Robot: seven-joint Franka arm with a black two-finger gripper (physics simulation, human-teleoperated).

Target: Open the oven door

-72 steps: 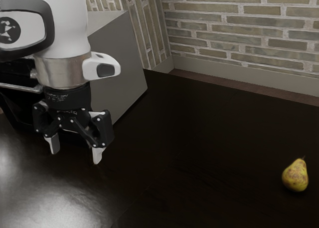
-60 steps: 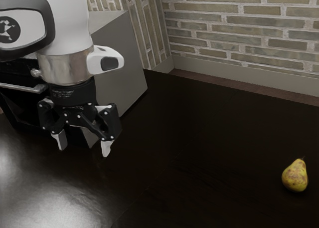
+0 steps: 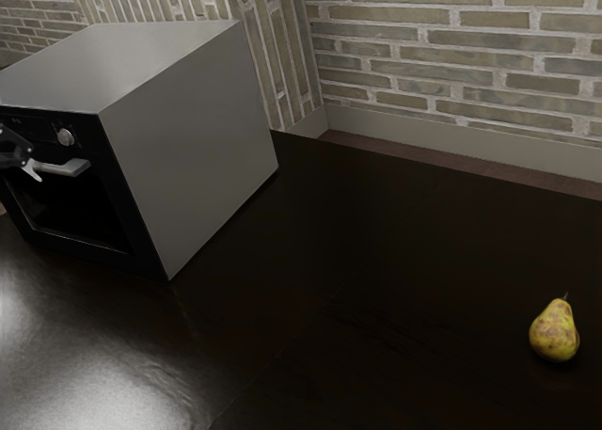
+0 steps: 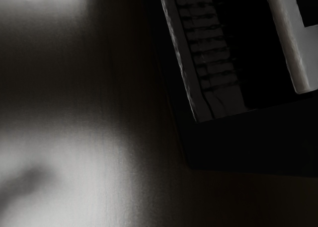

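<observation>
At the exterior view's left edge, part of my gripper (image 3: 17, 155) shows at the far end of the oven's front, right by the door handle (image 3: 66, 167). Whether it touches the handle I cannot tell. The oven door (image 3: 80, 209) lies flush in the front and looks shut, its dark window below the handle. Seen from my hand, the pale handle (image 4: 292, 43) stands out over the dark door (image 4: 248, 142), with a ribbed reflection in the glass beside it.
The grey oven body (image 3: 188, 152) stands on the dark table (image 3: 357, 289) near the brick wall (image 3: 451, 54). A round knob (image 3: 65, 135) sits above the handle. A yellow pear (image 3: 554, 332) rests far off at the exterior view's right.
My arm has swung toward the exterior view's left, away from the oven's front corner, and mostly out of that view. The oven's side and handle are now uncovered.
</observation>
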